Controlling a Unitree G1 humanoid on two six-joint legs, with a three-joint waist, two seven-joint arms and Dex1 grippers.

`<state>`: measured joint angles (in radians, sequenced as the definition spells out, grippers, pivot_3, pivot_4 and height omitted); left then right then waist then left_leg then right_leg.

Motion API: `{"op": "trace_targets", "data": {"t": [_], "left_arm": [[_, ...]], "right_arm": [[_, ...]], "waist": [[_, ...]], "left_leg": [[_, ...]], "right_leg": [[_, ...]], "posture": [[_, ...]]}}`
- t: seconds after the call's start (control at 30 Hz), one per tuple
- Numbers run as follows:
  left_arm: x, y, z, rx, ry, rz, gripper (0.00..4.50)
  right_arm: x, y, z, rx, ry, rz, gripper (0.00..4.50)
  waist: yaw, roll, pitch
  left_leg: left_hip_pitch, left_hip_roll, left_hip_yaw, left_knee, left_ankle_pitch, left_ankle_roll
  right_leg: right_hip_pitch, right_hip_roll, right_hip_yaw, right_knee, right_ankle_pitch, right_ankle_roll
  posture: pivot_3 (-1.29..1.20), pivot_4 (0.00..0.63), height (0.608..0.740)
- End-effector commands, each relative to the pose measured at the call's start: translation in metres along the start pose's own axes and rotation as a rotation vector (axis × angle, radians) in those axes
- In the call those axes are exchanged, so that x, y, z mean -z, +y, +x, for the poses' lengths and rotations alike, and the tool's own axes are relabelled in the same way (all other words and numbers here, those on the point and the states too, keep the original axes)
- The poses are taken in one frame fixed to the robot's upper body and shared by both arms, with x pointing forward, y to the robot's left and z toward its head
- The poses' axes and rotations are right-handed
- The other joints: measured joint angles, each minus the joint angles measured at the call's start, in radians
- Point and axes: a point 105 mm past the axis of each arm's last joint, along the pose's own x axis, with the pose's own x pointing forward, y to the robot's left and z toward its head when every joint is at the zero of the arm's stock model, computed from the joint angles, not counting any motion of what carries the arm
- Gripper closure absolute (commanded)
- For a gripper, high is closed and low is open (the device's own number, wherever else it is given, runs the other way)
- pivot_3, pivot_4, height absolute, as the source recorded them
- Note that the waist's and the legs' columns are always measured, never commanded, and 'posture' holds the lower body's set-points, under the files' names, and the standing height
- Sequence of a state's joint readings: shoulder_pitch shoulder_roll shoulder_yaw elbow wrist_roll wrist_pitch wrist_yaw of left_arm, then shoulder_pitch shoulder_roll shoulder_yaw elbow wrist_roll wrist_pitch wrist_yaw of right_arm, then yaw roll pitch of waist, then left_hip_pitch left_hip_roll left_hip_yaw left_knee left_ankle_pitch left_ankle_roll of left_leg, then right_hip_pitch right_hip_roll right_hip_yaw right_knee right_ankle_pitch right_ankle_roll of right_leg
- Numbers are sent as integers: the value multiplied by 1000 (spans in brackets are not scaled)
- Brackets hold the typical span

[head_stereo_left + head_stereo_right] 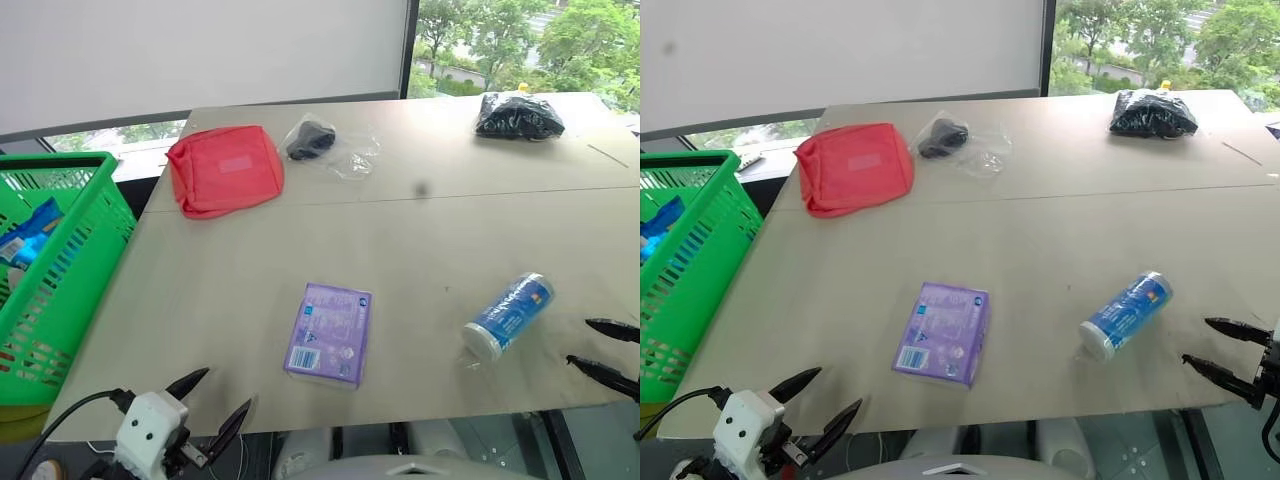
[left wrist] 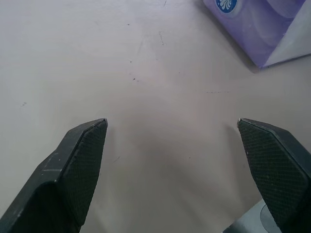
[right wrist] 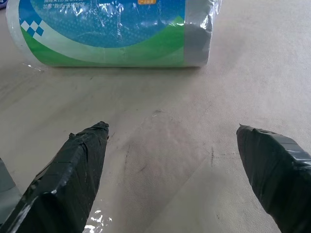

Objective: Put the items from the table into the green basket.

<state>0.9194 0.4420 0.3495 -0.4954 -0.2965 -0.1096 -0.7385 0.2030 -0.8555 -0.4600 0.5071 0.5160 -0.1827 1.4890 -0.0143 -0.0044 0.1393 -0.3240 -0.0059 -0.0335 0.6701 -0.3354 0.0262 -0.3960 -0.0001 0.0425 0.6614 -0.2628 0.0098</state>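
Note:
A flat purple packet point(image 1: 329, 332) lies near the front of the table point(image 1: 430, 240). To its right, a blue-and-white plastic-wrapped roll rests on its side. A red pouch point(image 1: 224, 170) and a clear bag with a black object point(image 1: 325, 143) sit toward the back left; a black crinkly bag point(image 1: 518, 116) lies at the back right. The green basket point(image 1: 52, 275) stands off the table's left edge. My left gripper point(image 1: 212, 403) hangs open at the front left edge, left of the packet point(image 2: 265, 26). My right gripper point(image 1: 606, 352) is open just right of the roll, holding nothing.
Blue-and-white packaging point(image 1: 30, 233) lies inside the basket. A seam point(image 1: 520, 190) crosses the tabletop between the back items and the front ones. A window with trees point(image 1: 520, 40) runs behind the table.

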Motion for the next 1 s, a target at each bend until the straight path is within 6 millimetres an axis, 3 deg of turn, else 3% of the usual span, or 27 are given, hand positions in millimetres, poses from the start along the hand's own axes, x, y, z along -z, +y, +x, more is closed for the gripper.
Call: {"op": "trace_targets", "data": {"t": [0.03, 0.53, 0.6, 0.73, 0.83, 1.0], "left_arm": [[-5, 7, 1, 17, -17, 27, 74], [-13, 15, 6, 69, -61, 16, 74], [-27, 17, 4, 72, -102, 0, 74], [-66, 21, -5, 93, -176, -118, 74], [-79, 13, 2, 141, -174, -196, 74], [-72, 0, 46, 139, -86, -249, 74]], "right_arm": [[-15, -1, -7, -5, -17, -60, 0], [-10, -7, -9, 20, -32, -56, 0], [-22, -15, -13, 63, -75, -57, 0], [-71, -12, -19, -18, -125, -45, 0], [-101, 16, -6, -191, -130, -46, 0], [-125, 63, 33, -428, -161, -146, 0]], "waist": [[0, 0, 0], [-6, 3, -19], [-6, 3, -25], [-7, 8, -33], [-8, 11, -36], [-16, 8, -51]], "left_leg": [[0, 0, 0, 0, 0, 0], [1, 0, 1, 0, 0, 0], [1, 0, 1, 0, 0, 0], [1, 0, 2, 1, 0, 0], [1, 0, 2, 2, 0, 0], [1, 2, 0, 2, 0, 0]], "right_leg": [[0, 0, 0, 0, 0, 0], [0, 0, 0, 1, 1, -1], [0, 0, 0, 1, 1, -1], [0, 0, 1, 1, 2, -1], [0, 0, 1, 2, 1, 2], [2, 5, 0, 2, 1, 2]], "posture": [[-29, 95, 740], [-34, 67, 740], [-33, 56, 740], [-52, 51, 740], [-76, 51, 740], [-108, 37, 740]]}}
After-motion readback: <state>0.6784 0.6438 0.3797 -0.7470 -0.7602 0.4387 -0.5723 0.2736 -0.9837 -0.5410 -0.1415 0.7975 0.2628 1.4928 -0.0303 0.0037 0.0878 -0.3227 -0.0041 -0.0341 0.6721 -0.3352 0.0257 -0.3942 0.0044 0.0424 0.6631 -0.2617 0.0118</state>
